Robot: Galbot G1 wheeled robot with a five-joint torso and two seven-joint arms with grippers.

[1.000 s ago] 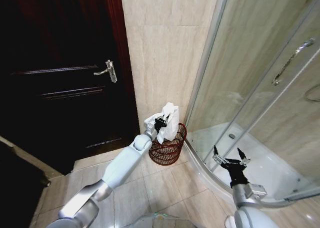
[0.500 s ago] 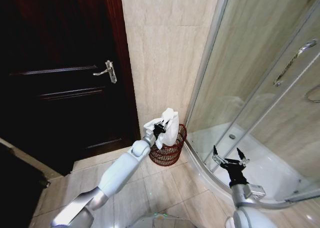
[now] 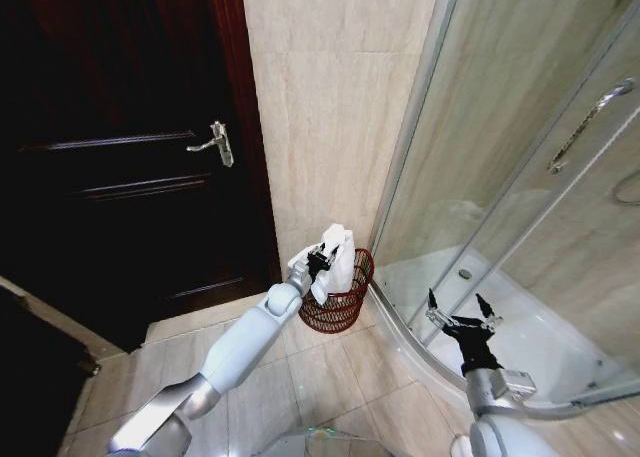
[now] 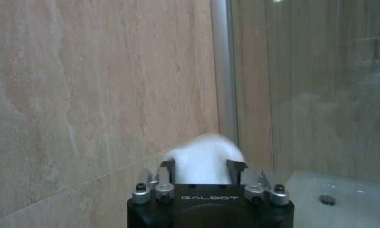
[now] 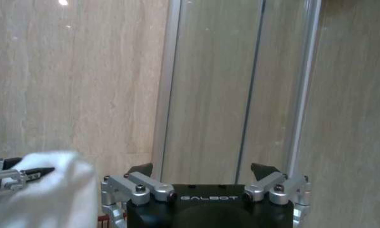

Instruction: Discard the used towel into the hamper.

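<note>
While being released by left tool (image 3: pixel 320 257), towel (image 3: pixel 337 257) over hamper (image 3: pixel 335 302) (head view).

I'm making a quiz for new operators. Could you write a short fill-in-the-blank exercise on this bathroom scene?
1. The left end effector is releasing a white ____.
2. The towel hangs over the ____ wire hamper.
3. The right end effector, in front of the shower tray, has its fingers ____.

Missing words: towel; red-brown; open
</note>
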